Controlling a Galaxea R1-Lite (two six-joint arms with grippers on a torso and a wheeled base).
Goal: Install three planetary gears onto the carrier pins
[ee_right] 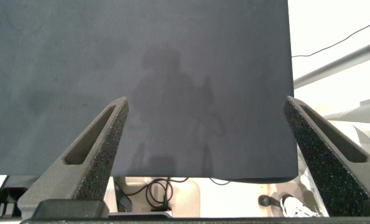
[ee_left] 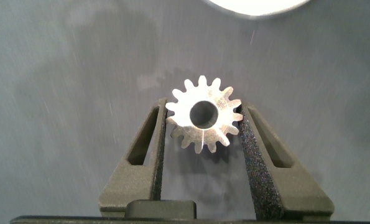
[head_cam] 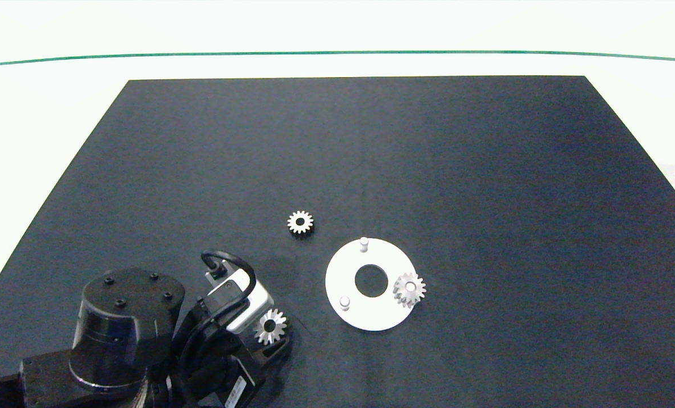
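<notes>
Nearest me, at the near-left of the counter (head_cam: 484, 170), I see the left claw (head_cam: 274, 334) pinching a gear (head_cam: 270, 326). In the left wrist view its fingers (ee_left: 254, 144) press on opposite sides of that gear's (ee_left: 203, 116) teeth, bore facing the camera, with the dark mat behind it. The left arm enters from the near-left corner.

The right claw (ee_right: 206, 124) does not appear in the head view. From its own wrist camera I see its fingers (ee_right: 107, 134) spread wide with nothing between them, over the mat (ee_right: 141, 74) and its edge; cables (ee_right: 160, 190) lie on the floor beyond that edge.

Right of the left claw, near the middle of the counter, lies the white disc (head_cam: 346, 277) with its large centre hole. A second gear (head_cam: 409, 289) sits on the disc's right side, over the rim there, a pin showing in its bore. Two pins stand bare: the near-left pin (head_cam: 344, 302) and the far pin (head_cam: 364, 243).

Farther back and left of the disc, the third gear (head_cam: 300, 222) lies flat on the mat, apart from everything else.
</notes>
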